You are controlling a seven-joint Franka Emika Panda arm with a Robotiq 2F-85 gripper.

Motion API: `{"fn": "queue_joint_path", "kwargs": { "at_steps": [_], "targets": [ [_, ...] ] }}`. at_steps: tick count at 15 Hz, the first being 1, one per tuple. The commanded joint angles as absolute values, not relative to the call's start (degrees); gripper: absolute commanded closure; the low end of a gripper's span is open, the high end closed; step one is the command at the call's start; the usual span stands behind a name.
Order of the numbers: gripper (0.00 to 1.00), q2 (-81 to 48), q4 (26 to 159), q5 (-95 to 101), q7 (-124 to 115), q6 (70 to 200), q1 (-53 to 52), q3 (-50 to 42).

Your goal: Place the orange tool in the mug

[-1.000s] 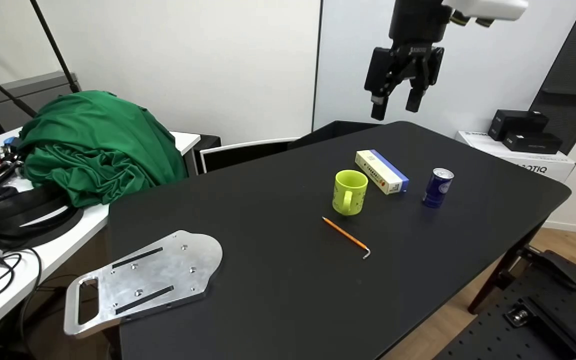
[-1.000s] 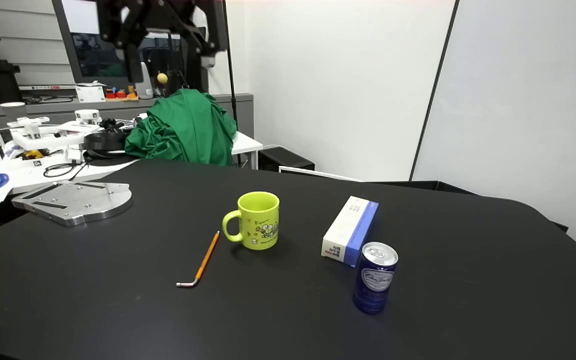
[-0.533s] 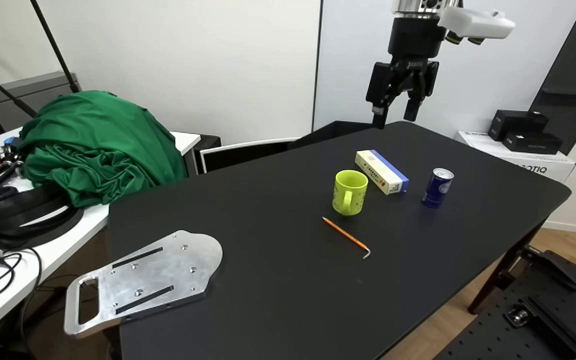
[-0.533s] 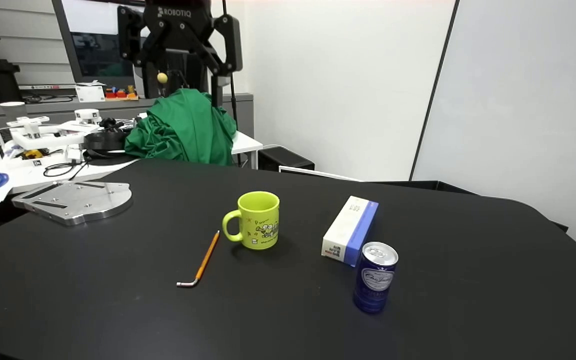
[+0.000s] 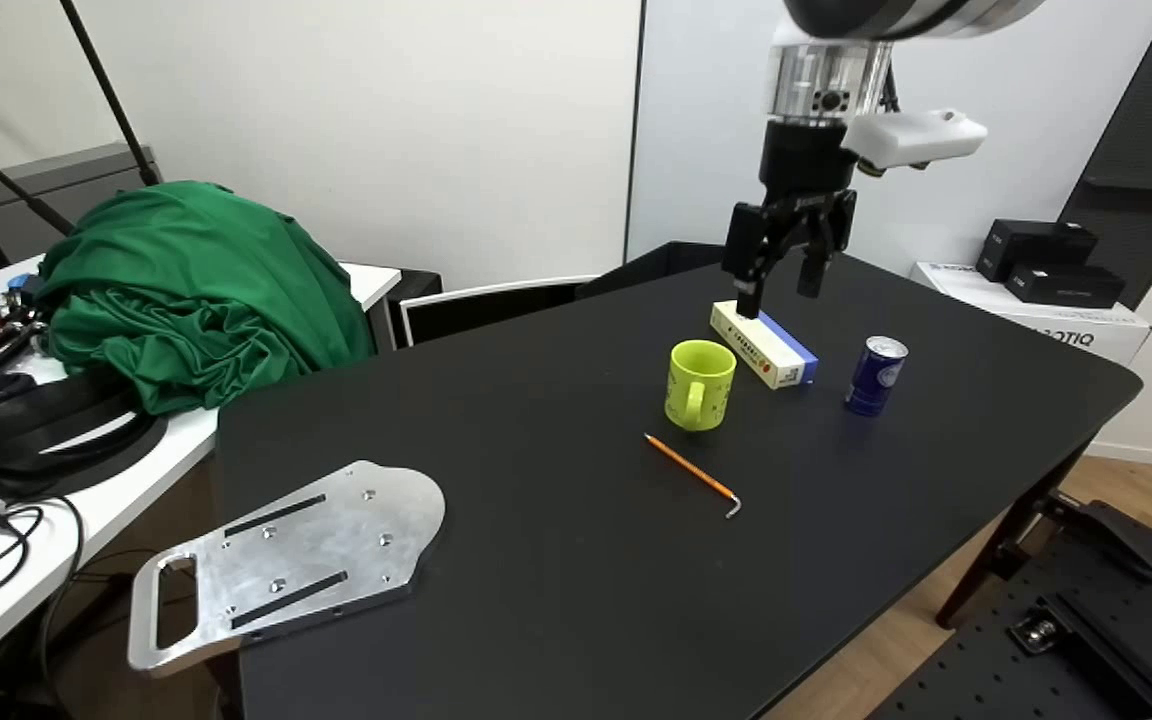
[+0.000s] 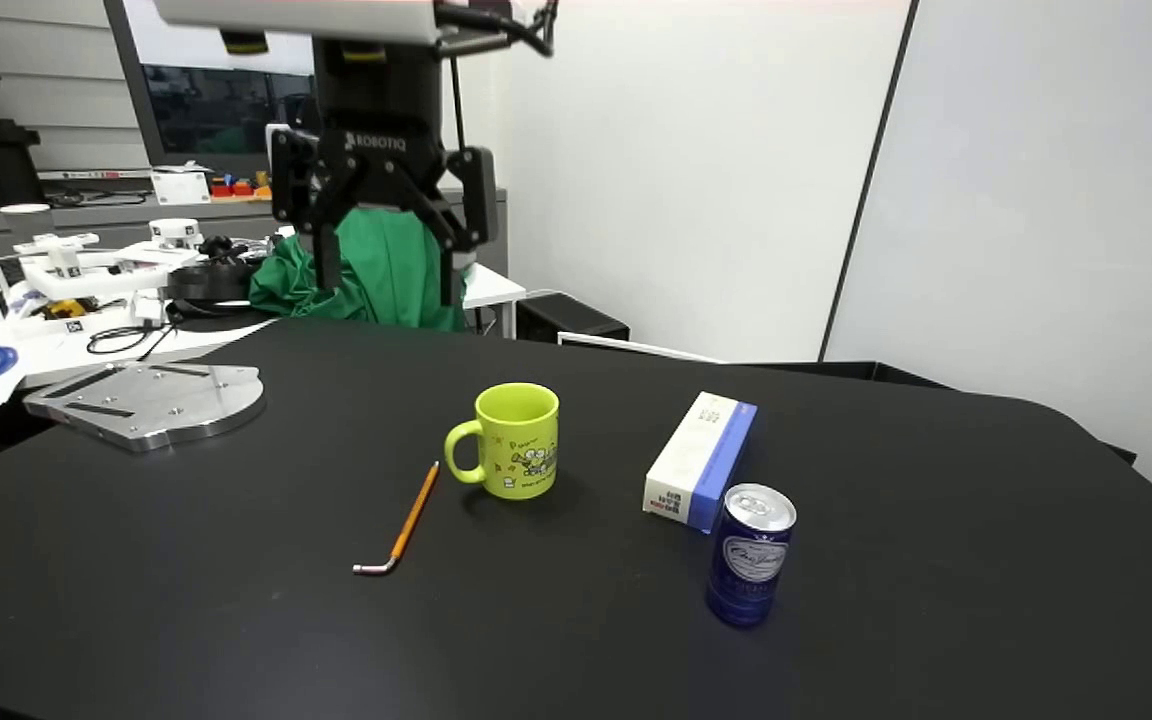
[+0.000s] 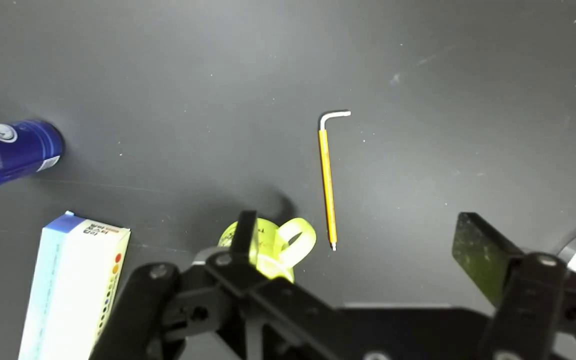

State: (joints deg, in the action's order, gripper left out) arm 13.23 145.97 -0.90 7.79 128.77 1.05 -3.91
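The orange tool [image 5: 693, 467] is a thin orange stick with a bent silver end. It lies flat on the dark table in both exterior views [image 6: 416, 510]. In the wrist view [image 7: 327, 182] it lies ahead of the gap between the fingers. The yellow-green mug [image 5: 700, 385] stands upright beside the tool [image 6: 518, 445]; in the wrist view the mug [image 7: 268, 240] is partly hidden behind a finger. My gripper [image 5: 779, 295] is open and empty, in the air above the table. It also shows open in an exterior view [image 6: 391, 287] and the wrist view [image 7: 355, 232].
A white-and-blue box [image 5: 761, 343] lies near the mug. A dark blue can [image 5: 876, 376] stands upright beside the box. A metal plate [image 5: 316, 550] lies at the table's edge. A green cloth [image 5: 196, 280] is heaped on a white side table.
My gripper has come down from higher up, staying open; in an exterior view it has also shifted slightly rightward. The tool, mug, box and can have not moved.
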Motion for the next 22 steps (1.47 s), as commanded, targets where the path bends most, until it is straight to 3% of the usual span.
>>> {"fn": "queue_joint_path", "kwargs": {
  "at_steps": [1, 10, 22],
  "targets": [
    [0.00, 6.92, 146.15, 0.26, 6.28, 133.12, 1.16, -2.92],
    [0.00, -5.09, 146.05, 6.15, 3.64, 149.82, 0.35, -0.97],
    [0.00, -14.47, 144.67, 4.00, 4.38, 148.91, 0.74, -0.94]
  ]
}}
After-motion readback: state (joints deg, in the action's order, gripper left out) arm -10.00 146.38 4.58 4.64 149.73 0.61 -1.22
